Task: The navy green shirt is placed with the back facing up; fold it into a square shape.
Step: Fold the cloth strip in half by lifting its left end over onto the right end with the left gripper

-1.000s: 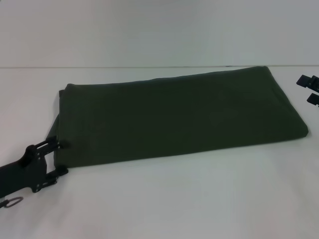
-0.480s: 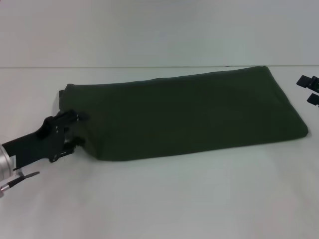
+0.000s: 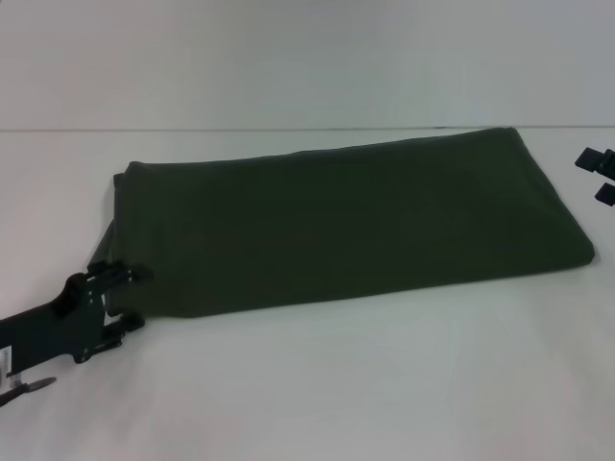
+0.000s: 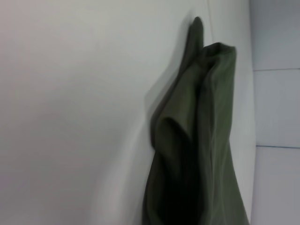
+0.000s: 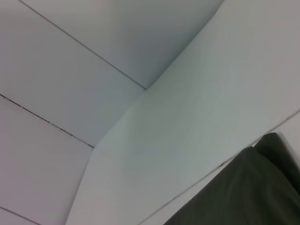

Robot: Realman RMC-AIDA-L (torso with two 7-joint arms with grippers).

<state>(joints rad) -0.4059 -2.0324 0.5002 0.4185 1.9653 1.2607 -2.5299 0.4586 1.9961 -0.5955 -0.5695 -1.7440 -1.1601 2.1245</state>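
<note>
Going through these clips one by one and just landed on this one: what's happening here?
A two-armed robot is folding a navy green shirt on a white table. The shirt already lies as a long folded band, plain side up. The left gripper is at the band's near left corner, fingers spread around the edge of the cloth, not closed on it. The right gripper sits off beyond the shirt's right end, away from the fabric. The final fold into a square is not yet done.

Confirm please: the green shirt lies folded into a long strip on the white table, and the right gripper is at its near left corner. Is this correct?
Not quite. The gripper at the near left corner of the green shirt is the left gripper, as the head view shows. The right gripper is off at the table's right edge, apart from the shirt. The rest is correct.
</note>
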